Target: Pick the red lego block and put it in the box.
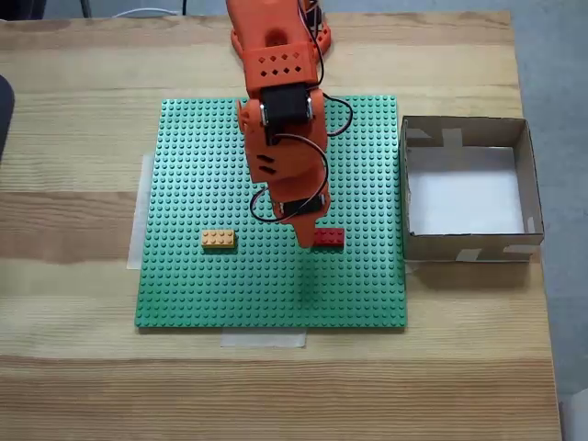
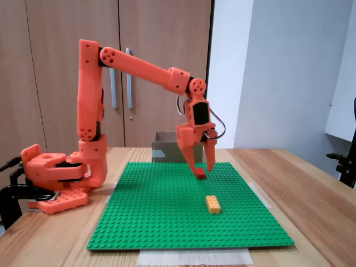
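The red lego block (image 1: 329, 237), a small flat-lying brick, sits on the green studded baseplate (image 1: 202, 294), at 9 o'clock from the box (image 1: 467, 246). The box is brown cardboard, open-topped, white-floored, with taped walls.

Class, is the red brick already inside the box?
No. The red brick lies on the green baseplate, left of the box in the overhead-like fixed view.

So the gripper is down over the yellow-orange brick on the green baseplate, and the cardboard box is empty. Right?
Not quite. The gripper is down over the red lego block, not the yellow-orange brick, which lies apart from it on the green baseplate. Both fixed views show this. The cardboard box is indeed empty.
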`<state>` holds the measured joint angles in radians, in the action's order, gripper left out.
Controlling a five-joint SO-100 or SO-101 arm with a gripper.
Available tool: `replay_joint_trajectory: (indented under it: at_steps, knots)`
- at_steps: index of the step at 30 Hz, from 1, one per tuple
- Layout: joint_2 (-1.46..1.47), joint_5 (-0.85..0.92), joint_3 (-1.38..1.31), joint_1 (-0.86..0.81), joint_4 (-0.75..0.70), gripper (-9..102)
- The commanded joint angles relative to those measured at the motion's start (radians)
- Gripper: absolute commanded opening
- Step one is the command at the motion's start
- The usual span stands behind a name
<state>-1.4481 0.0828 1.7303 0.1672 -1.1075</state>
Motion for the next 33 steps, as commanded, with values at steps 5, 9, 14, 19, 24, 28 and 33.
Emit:
replay_joint_trajectory:
  at_steps: [5, 9, 14, 19, 24, 28, 33]
  knots:
    - [0.038, -0.008, -0.087, 0.023, -0.008, 17]
    - [0.038, -0.012, -0.087, 0.028, -0.008, 17]
    - [0.04, -0.028, -0.091, 0.021, -0.012, 17]
    - [0.054, -0.031, -0.104, 0.02, -0.021, 17]
    - [0.069, -0.025, -0.112, 0.025, -0.035, 17]
    - [0.071, -0.017, -0.112, 0.026, -0.038, 17]
    - [0.08, -0.035, -0.117, 0.028, -0.038, 17]
